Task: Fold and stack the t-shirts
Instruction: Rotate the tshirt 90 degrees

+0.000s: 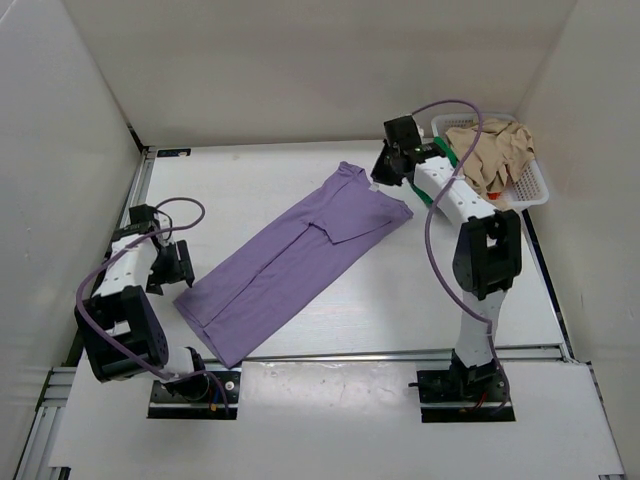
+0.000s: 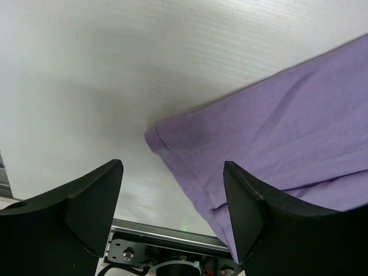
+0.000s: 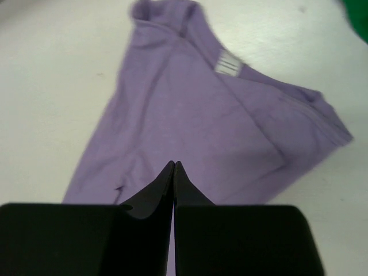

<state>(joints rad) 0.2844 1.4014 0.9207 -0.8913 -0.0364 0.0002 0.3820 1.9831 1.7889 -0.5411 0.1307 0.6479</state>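
Lavender t-shirt [image 1: 290, 265]: flat on table [image 1: 420, 300], folded lengthwise, lying diagonally. Left gripper [image 2: 172, 167]: at t-shirt's near hem corner, jaws wide apart, nothing held. Right gripper [image 3: 173, 165]: above t-shirt's collar end, jaws pressed together, nothing between them.

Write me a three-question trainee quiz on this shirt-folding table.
1. Pick one: the shirt spread flat on the table is A) green, B) purple, C) orange.
2. True or false: the right fingers are pressed together.
3. Fill in: the tan shirt lies in the white ____.
Key: 1 B. 2 true. 3 basket.
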